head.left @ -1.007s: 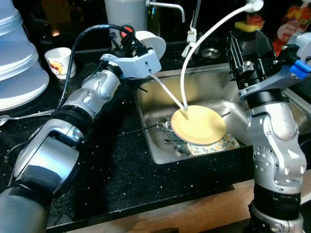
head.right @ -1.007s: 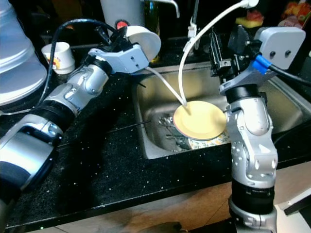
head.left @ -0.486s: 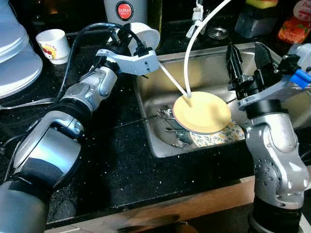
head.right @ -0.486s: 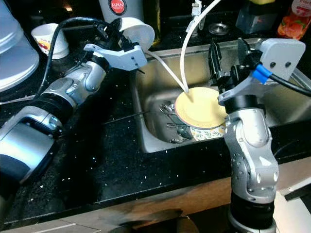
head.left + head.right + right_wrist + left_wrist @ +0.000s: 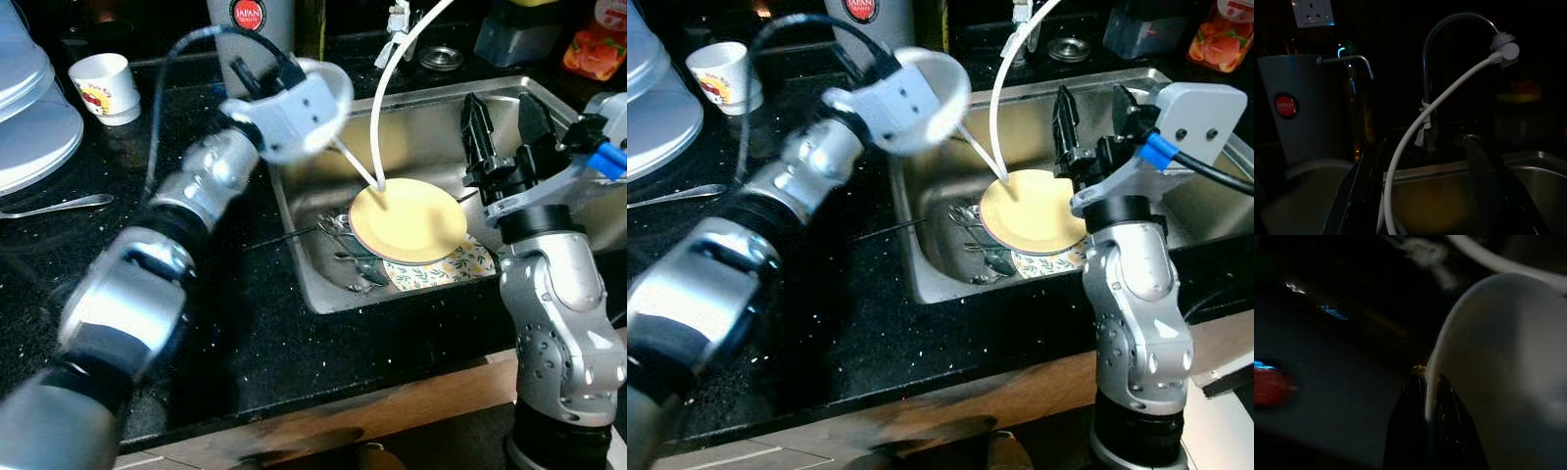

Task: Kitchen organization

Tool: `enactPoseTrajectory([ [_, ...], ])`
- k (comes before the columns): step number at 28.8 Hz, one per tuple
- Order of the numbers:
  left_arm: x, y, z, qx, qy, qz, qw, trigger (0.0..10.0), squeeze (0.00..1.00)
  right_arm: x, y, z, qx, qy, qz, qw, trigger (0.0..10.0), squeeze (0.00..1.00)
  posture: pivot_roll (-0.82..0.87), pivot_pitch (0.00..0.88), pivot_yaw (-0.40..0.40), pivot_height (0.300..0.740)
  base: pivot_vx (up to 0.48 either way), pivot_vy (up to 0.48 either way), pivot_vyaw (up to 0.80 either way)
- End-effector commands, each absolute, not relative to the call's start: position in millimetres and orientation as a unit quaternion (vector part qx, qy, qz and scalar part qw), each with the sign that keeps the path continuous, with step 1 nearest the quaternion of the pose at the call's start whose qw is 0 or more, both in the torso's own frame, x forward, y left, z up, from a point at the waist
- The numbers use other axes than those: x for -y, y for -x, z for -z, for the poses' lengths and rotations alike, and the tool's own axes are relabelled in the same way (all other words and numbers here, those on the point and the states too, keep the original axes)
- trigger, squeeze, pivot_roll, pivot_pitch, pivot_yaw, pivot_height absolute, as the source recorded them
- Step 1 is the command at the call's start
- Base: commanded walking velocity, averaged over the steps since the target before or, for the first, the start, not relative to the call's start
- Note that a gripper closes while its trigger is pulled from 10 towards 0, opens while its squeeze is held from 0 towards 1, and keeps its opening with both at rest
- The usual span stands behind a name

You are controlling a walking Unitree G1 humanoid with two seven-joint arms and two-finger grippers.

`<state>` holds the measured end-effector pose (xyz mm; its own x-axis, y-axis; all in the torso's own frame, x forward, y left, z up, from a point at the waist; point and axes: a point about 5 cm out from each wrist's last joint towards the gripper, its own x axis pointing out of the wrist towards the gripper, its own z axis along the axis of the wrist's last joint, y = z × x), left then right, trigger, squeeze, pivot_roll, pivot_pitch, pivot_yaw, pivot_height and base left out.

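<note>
Black speckled countertop (image 5: 245, 323) surrounds a steel sink (image 5: 294, 211), with a small printed cup (image 5: 101, 86) standing at the far left, well apart from either gripper. Left gripper (image 5: 1426, 382): its two fingers are clenched on the rim of a white bowl (image 5: 939, 93), one finger inside the wall and one outside, as the left wrist view shows; the bowl hangs tipped on its side beyond the fingertips, above the sink's left edge. A rim pinch of this kind probably serves to carry the bowl clear of the counter clutter. A white hose (image 5: 392, 73) curves down from the tap, its low bend resting on a yellow plate (image 5: 407, 220) between the two grippers. This plate lies tilted on a patterned plate (image 5: 460, 266) and on cutlery (image 5: 338, 250), a stack likely awaiting sorting. Right gripper (image 5: 502, 122): fingers spread apart and holding nothing, held nearly level above the right part of the basin, just beyond the yellow plate's edge. Held so, it appears ready to descend on the dishes.
</note>
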<state>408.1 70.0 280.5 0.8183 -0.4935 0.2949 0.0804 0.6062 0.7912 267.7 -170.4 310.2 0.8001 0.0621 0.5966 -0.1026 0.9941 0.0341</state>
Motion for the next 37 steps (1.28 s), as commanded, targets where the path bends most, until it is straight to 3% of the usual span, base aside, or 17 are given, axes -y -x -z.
enactPoseTrajectory([
  [1, -65.3, -404.8, -288.9, 0.268, -0.382, 0.187, 0.865, 10.0, 0.0, 168.9, -267.8, -312.4, 0.316, -0.032, -0.051, 0.947, 10.0, 0.0, -0.04, 0.171, 0.04, 0.74, 0.0, 0.0, 0.0],
  [3, -45.3, -389.7, -310.0, 0.317, -0.284, 0.256, 0.868, 10.0, 0.0, 166.7, -271.9, -315.8, 0.322, -0.03, -0.059, 0.944, 10.0, 0.0, -0.03, 0.133, 0.028, 0.74, 0.0, 0.0, 0.0],
  [5, -43.8, -380.3, -333.5, 0.355, -0.223, 0.275, 0.865, 10.0, 0.0, 166.1, -274.5, -318.4, 0.327, -0.028, -0.064, 0.943, 10.0, 0.0, -0.03, 0.121, 0.026, 0.74, 0.0, 0.0, 0.0],
  [11, -85.6, -375.0, -376.8, 0.414, -0.228, 0.233, 0.85, 10.0, 0.0, 165.6, -279.6, -322.5, 0.335, -0.025, -0.072, 0.939, 10.0, 0.0, -0.01, 0.08, 0.013, 0.74, 0.0, 0.0, 0.0],
  [13, -109.4, -373.4, -385.5, 0.408, -0.241, 0.234, 0.849, 10.0, 0.0, 164.6, -281.4, -322.7, 0.336, -0.025, -0.076, 0.939, 10.0, 0.0, 0.0, 0.069, 0.008, 0.74, 0.0, 0.0, 0.0],
  [15, -114.9, -373.0, -386.6, 0.403, -0.244, 0.239, 0.849, 10.0, 0.0, 164.6, -282.3, -322.6, 0.336, -0.025, -0.076, 0.939, 10.0, 0.0, 0.0, 0.067, 0.008, 0.74, 0.0, 0.0, 0.0],
  [19, -138.4, -362.7, -374.8, 0.356, -0.302, 0.312, 0.827, 10.0, 0.0, 163.3, -284.1, -322.4, 0.336, -0.027, -0.082, 0.938, 10.0, 0.0, 0.02, 0.062, 0.002, 0.74, 0.0, 0.0, 0.0],
  [23, -176.5, -338.9, -350.0, 0.249, -0.339, 0.421, 0.804, 10.0, 0.0, 161.8, -287.7, -320.5, 0.334, -0.029, -0.09, 0.938, 10.0, 0.0, 0.04, 0.059, -0.008, 0.74, 0.0, 0.0, 0.0],
  [30, -214.6, -319.0, -344.8, 0.162, -0.306, 0.495, 0.797, 10.0, 0.0, 159.1, -291.0, -318.7, 0.334, -0.032, -0.097, 0.937, 10.0, 0.0, 0.06, 0.058, -0.009, 0.74, 0.0, 0.0, 0.0],
  [37, -238.1, -302.4, -336.2, 0.067, -0.351, 0.531, 0.768, 10.0, 0.0, 159.7, -292.6, -317.7, 0.335, -0.034, -0.097, 0.937, 10.0, 0.0, 0.06, 0.059, -0.006, 0.74, 0.0, 0.0, 0.0],
])
